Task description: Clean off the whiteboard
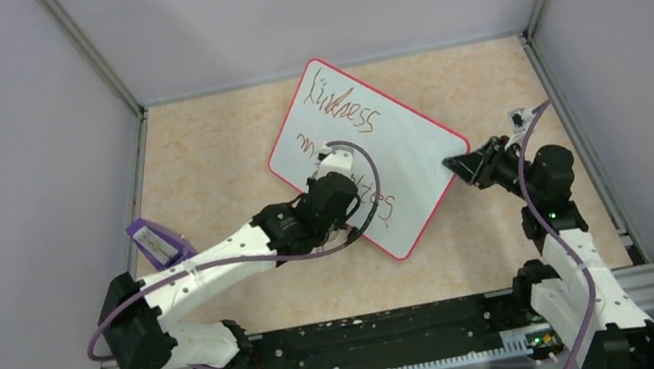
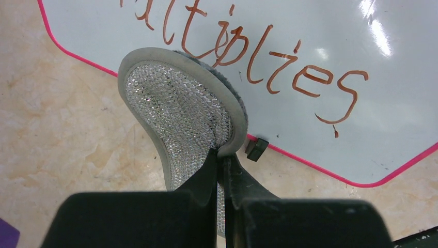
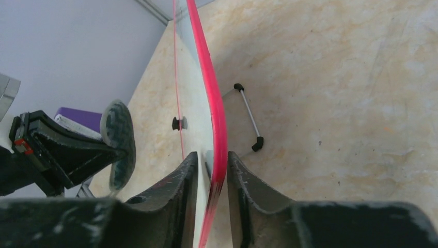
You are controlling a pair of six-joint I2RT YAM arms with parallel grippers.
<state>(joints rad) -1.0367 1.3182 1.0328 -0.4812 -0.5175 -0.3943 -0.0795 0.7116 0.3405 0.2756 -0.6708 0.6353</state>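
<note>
The whiteboard (image 1: 399, 156) lies tilted across the middle of the table, with a red-pink rim and red-brown handwriting. My left gripper (image 1: 332, 192) is over its near-left part, shut on a grey mesh wiping pad (image 2: 181, 113). In the left wrist view my left gripper (image 2: 221, 155) pinches the pad's edge, and the pad reaches over the whiteboard's (image 2: 310, 41) rim near the writing. My right gripper (image 1: 455, 165) is at the board's right corner. In the right wrist view my right gripper (image 3: 212, 157) is shut on the whiteboard's rim (image 3: 219, 119). The pad (image 3: 120, 139) shows there at the left.
A purple holder (image 1: 156, 243) stands left of the board near the left wall. A small black foot (image 2: 256, 149) sits on the board's near edge. A thin metal wire stand (image 3: 248, 116) with black ends lies beside the board. Grey enclosure walls surround the table.
</note>
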